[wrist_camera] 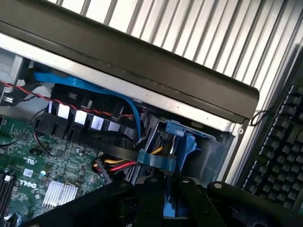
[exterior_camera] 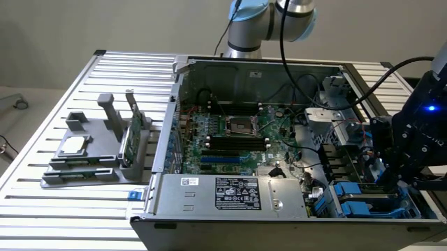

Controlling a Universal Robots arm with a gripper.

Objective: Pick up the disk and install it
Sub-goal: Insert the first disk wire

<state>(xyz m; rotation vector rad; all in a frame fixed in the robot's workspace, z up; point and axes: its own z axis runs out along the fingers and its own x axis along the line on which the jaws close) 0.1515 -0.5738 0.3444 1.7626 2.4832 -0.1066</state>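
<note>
Disk (exterior_camera: 357, 203): blue-railed, set low in the drive bay at the 4 o'clock corner of the computer case (exterior_camera: 279, 235) in the exterior view; long axis unclear. Gripper (exterior_camera: 395, 183): directly above it, fingers (wrist_camera: 151, 198) drawn nearly together, seemingly pinching its blue rail.

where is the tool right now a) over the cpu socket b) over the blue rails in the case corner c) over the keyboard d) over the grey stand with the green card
b: the tool hangs over the blue rails at the corner of the case on the exterior view's right.
</note>
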